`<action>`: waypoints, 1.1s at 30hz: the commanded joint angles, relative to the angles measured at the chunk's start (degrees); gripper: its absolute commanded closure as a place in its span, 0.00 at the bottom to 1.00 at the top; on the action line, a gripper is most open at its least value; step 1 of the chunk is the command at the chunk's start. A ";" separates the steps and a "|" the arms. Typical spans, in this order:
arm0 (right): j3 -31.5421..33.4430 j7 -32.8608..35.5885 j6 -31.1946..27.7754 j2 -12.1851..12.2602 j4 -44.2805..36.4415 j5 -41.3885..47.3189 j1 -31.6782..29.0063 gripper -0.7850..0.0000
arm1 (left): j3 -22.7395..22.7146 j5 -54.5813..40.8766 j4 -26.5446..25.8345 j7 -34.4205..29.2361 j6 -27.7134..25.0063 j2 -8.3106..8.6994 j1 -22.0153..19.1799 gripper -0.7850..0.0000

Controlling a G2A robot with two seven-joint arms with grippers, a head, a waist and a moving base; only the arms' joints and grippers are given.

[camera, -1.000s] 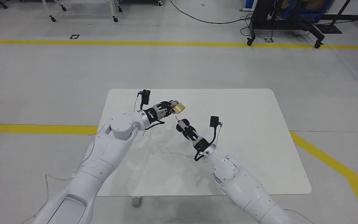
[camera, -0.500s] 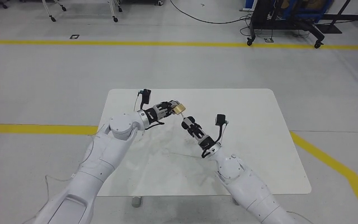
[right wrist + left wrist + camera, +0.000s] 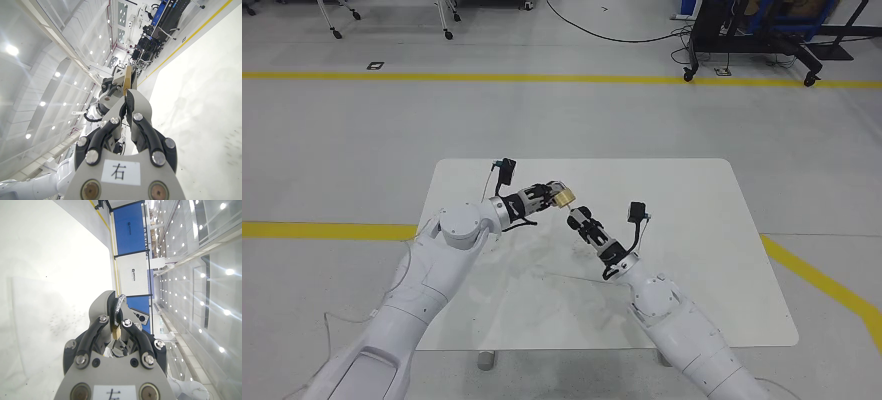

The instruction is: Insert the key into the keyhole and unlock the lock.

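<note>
Lock (image 3: 561,195) held above surface (image 3: 692,260), far left part, clamped in left tool (image 3: 545,192). Key (image 3: 125,97), thin edge only, pinched in closed right tool (image 3: 576,216), tip at lock's base. Whether tip has entered: cannot tell. Step: insertion, probably not seated. Next: open right tool, let go of key, then close again.

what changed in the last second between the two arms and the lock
The right gripper, shut on the key, shifted right and toward the table's far edge, closing in on the keyhole end of the lock. The left gripper kept hold of the lock, held in place above the table.
</note>
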 commanded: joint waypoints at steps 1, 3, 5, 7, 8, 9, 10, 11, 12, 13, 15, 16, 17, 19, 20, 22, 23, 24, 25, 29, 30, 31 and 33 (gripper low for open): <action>0.29 0.09 0.21 -0.03 -0.12 -0.15 -0.10 1.00 | 0.01 0.22 -0.08 -0.45 -0.27 -0.04 0.01 1.00; 0.51 0.14 0.22 -0.08 -0.27 -0.33 -0.22 1.00 | 0.12 0.46 -0.12 -0.98 -0.47 -0.10 0.02 1.00; 0.75 0.14 0.32 -0.14 -0.30 -0.48 -0.30 1.00 | 0.25 0.77 -0.21 -1.32 -0.62 -0.18 0.00 1.00; 0.97 0.17 0.40 -0.21 -0.24 -0.56 -0.30 1.00 | 0.36 0.97 -0.20 -1.74 -0.71 -0.25 -0.04 1.00; 1.06 0.10 0.44 -0.25 -0.20 -0.58 -0.29 1.00 | 0.40 1.00 -0.17 -1.97 -0.75 -0.29 -0.04 1.00; 1.14 0.10 0.54 -0.30 -0.13 -0.51 -0.27 1.00 | 0.40 1.02 -0.12 -2.07 -0.75 -0.32 -0.07 1.00; 1.22 0.09 0.55 -0.36 -0.12 -0.38 -0.24 1.00 | 0.38 1.04 -0.06 -2.10 -0.76 -0.36 -0.09 1.00; 1.29 0.19 0.46 -0.41 -0.14 -0.16 -0.22 1.00 | 0.35 1.06 -0.02 -2.13 -0.77 -0.39 -0.11 1.00; 1.35 0.52 0.33 -0.45 -0.15 0.06 -0.19 0.55 | 0.31 1.16 0.13 -1.96 -0.59 -0.41 -0.13 1.00; 1.46 0.89 0.36 -0.47 -0.14 0.17 -0.14 0.00 | 0.18 1.13 0.30 -1.48 -0.32 -0.44 -0.13 1.00; 1.51 1.01 0.39 -0.47 -0.16 0.18 -0.12 0.00 | -0.05 1.13 0.47 -0.59 0.26 -0.50 -0.13 1.00; 1.51 1.01 0.39 -0.47 -0.16 0.18 -0.12 0.00 | -0.19 1.01 0.47 -0.24 0.39 -0.53 -0.09 1.00; 1.51 1.01 0.39 -0.47 -0.16 0.18 -0.12 0.00 | -0.31 0.93 0.45 0.02 0.48 -0.56 -0.03 1.00; 1.51 1.01 0.39 -0.47 -0.16 0.18 -0.12 0.00 | -0.52 0.85 0.40 0.44 0.72 -0.60 0.08 1.00; 1.51 1.01 0.39 -0.47 -0.16 0.18 -0.12 0.00 | -0.58 0.90 0.33 0.58 0.79 -0.62 0.12 1.00; 1.51 1.01 0.39 -0.47 -0.16 0.18 -0.12 0.00 | -0.68 0.90 0.19 0.78 0.95 -0.67 0.23 1.00; 1.51 1.01 0.39 -0.47 -0.16 0.18 -0.12 0.00 | -0.67 0.90 0.14 0.84 1.07 -0.71 0.28 1.00; 1.51 1.01 0.39 -0.47 -0.16 0.18 -0.12 0.00 | -0.64 0.84 0.03 0.89 1.14 -0.77 0.33 1.00; 1.51 1.01 0.39 -0.47 -0.16 0.18 -0.12 0.00 | -0.58 0.86 -0.04 0.89 1.20 -0.83 0.35 1.00; 1.66 1.18 0.34 -0.54 -0.77 1.97 -0.66 0.00 | -0.72 0.02 -0.12 0.94 0.67 -1.06 0.44 1.00; 1.96 2.52 -0.01 -0.59 -1.70 5.70 -1.36 0.00 | -0.85 -0.35 -0.07 0.93 0.45 -1.11 0.47 1.00; 2.51 4.57 -0.19 -0.60 -2.68 10.36 -1.96 0.00 | -1.00 -0.83 -0.03 0.83 0.23 -1.16 0.52 1.00; 3.88 9.63 0.68 -0.44 -3.89 18.54 -2.78 0.00 | -1.30 -1.83 0.14 0.37 -0.16 -1.24 0.60 1.00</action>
